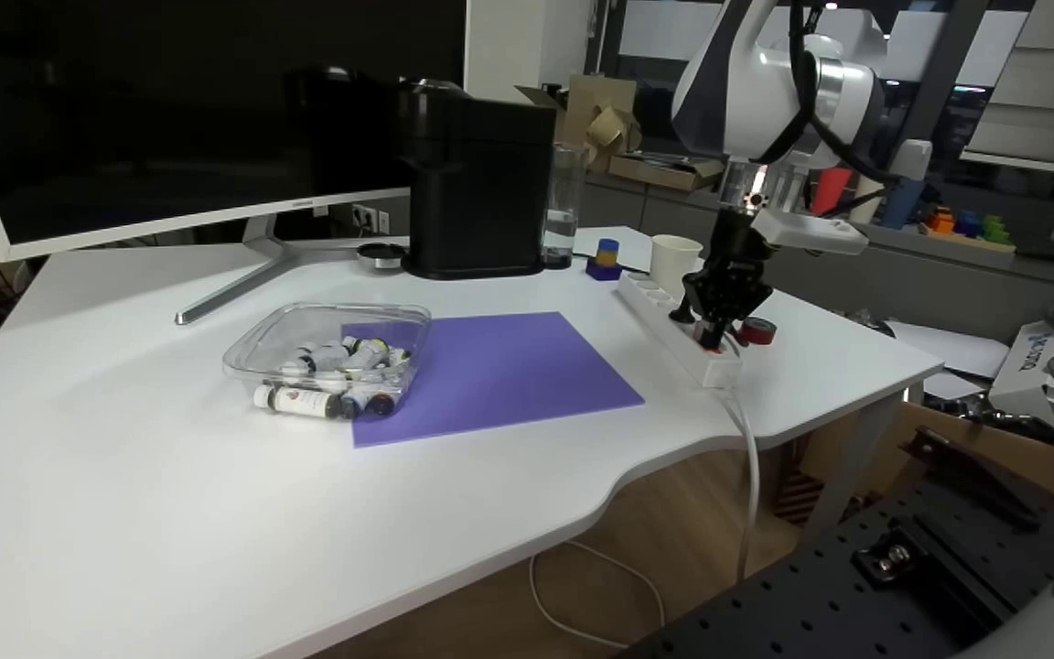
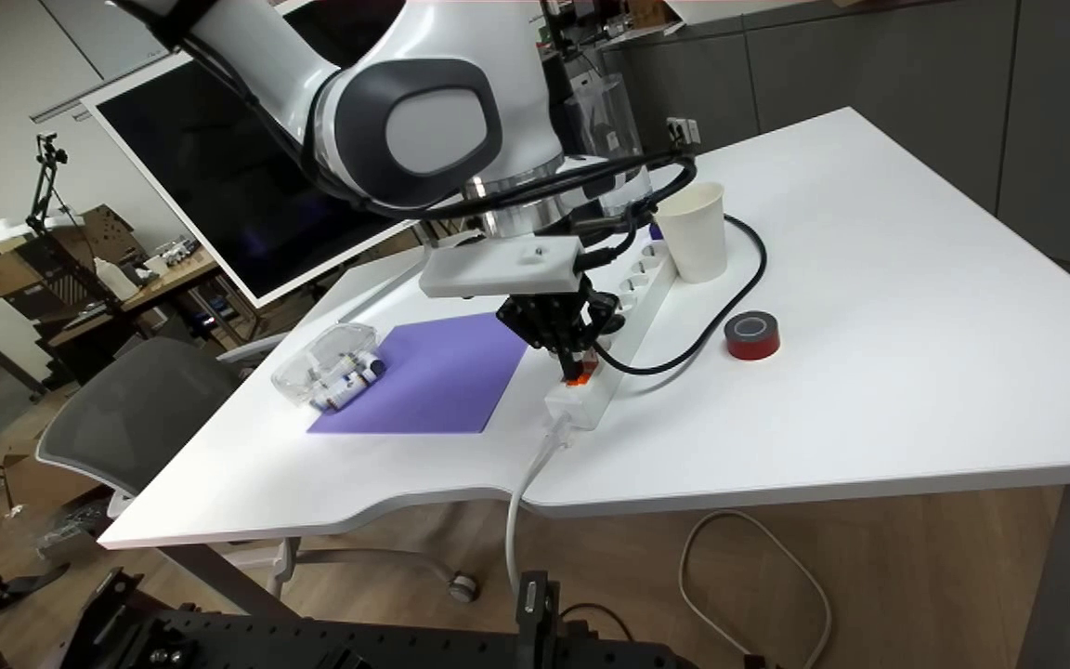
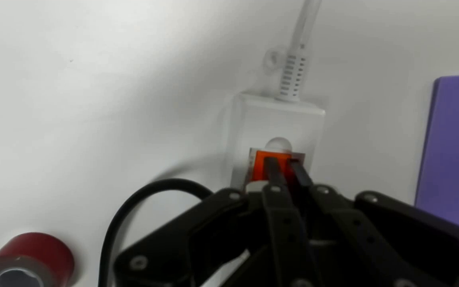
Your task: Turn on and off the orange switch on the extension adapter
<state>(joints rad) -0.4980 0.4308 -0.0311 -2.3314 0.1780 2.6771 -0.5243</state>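
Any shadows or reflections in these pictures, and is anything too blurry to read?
Wrist view: the black cable casts a soft shadow on the table. In an exterior view: the dark screen faintly mirrors the black machine; the vial labels are too blurred to read.

Not a single word can be made out for sure here, tbh. In an exterior view some tiny lettering can be spotted on the lower bezel (image 1: 207, 218) of the monitor (image 1: 188, 114), but it's way too small to be read. Lettering is also printed on a white box (image 1: 1016, 377), too blurry to be deciphered. The white label (image 1: 306, 403) on a small bottle (image 1: 332, 405) is blurred out too.
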